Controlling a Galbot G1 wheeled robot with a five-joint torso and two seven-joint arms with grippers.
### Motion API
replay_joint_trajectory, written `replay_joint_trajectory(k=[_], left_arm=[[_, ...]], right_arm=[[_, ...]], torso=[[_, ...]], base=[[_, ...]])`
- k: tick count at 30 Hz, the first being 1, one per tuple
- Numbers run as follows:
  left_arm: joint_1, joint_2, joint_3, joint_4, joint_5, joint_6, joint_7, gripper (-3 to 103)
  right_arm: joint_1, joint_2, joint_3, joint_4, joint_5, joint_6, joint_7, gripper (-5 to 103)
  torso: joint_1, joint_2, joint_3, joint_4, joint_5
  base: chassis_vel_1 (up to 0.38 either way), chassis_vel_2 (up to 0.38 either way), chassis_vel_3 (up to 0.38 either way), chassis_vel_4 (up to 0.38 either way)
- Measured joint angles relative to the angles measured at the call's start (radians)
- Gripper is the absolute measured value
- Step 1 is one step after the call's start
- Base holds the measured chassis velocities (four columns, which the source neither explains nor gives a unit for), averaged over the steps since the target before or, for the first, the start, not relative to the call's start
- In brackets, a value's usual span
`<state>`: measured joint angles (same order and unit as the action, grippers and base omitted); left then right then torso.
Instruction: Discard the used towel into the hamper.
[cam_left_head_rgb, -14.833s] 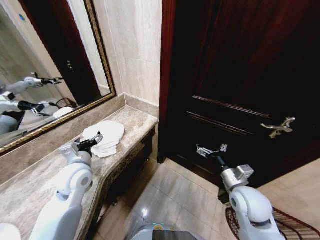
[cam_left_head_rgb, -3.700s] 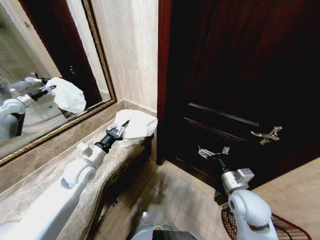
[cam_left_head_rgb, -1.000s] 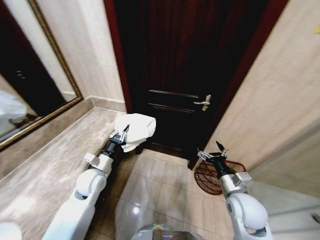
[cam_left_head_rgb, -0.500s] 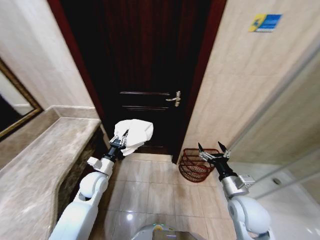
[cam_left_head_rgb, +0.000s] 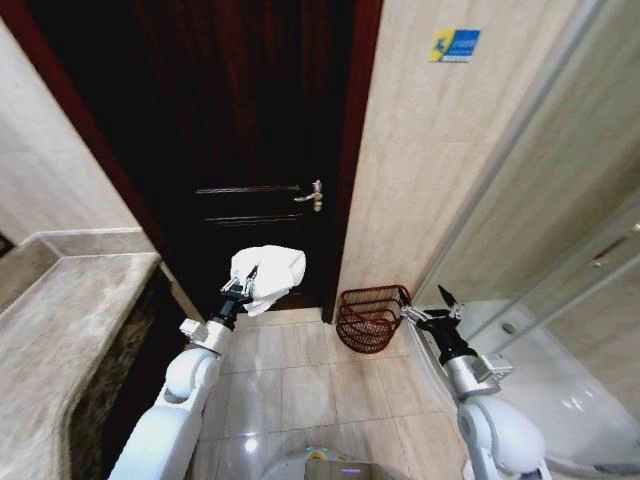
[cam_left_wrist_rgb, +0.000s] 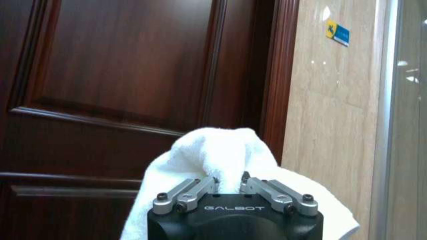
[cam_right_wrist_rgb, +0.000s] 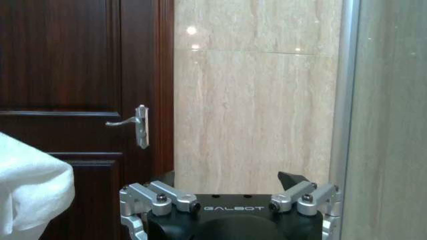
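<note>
So the left gripper (cam_left_head_rgb: 243, 285) is clamped on the towel (cam_left_head_rgb: 268, 272), held up in the air in front of the dark door (cam_left_head_rgb: 240, 150). The hamper (cam_left_head_rgb: 368, 318) sits on the floor off to its right and lower, against the tiled wall, right beside the idle right gripper (cam_left_head_rgb: 432, 305), whose fingers are spread apart. The towel's white, bunched and drooping; the hamper's reddish open wire, mouth up.

The soft white terry-cloth towel (cam_left_head_rgb: 268, 272) looks fluffy and matt. The round reddish-brown open-weave wire hamper (cam_left_head_rgb: 368, 318) looks thin and slightly shiny. The dark polished wooden door (cam_left_head_rgb: 240, 150) is glossy, with a bright metal handle (cam_left_head_rgb: 309, 196). The beige floor tiles (cam_left_head_rgb: 300, 370) and the marble counter (cam_left_head_rgb: 60, 330) are smooth and reflecting.
</note>
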<state>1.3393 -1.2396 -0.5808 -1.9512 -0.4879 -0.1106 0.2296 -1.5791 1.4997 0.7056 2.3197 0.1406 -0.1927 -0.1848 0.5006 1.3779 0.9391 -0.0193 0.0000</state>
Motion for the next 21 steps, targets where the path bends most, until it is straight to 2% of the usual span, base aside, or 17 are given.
replay_joint_trajectory(k=[3,21], left_arm=[[-0.001,-0.001,0.001,0.021,0.004,-0.015,0.006,10],[-0.013,0.006,0.008,0.055,0.017,-0.040,0.023,10]], right_arm=[[-0.006,0.005,0.001,-0.001,-0.001,0.004,0.000,100],[-0.008,0.016,-0.001,-0.008,-0.018,0.014,0.004,100]], torso=[[0.000,0.000,0.000,0.0007,-0.0001],[0.000,0.000,0.000,0.0004,0.0000]], base=[[0.000,0.000,0.000,0.000],[-0.006,-0.008,-0.006,-0.007]])
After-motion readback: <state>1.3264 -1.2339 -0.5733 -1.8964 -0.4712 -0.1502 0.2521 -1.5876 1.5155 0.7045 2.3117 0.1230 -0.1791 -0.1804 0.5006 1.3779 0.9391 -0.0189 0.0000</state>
